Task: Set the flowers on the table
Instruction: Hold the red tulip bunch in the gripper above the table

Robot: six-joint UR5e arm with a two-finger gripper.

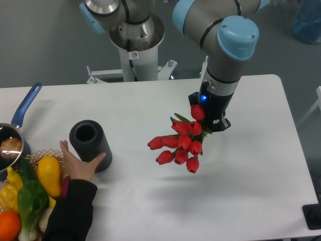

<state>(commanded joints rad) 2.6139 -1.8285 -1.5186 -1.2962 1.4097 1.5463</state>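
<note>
Jaws of the gripper (209, 122) are mostly hidden behind the flowers (181, 142), yet they seem to be pinching the stem end of the bunch, since the red buds hang in the air below the wrist, tilted down to the left. Their faint shadow falls on the white tabletop (251, 165) underneath, so the bunch does not touch it. To the left stands a dark ribbed vase (90, 144), upright, with a person's hand (77, 163) in a black sleeve pressed against its base. Farther left lie a wicker basket (47, 155) with colourful vegetables (30, 193) and a blue-handled pan (15, 135).
</note>
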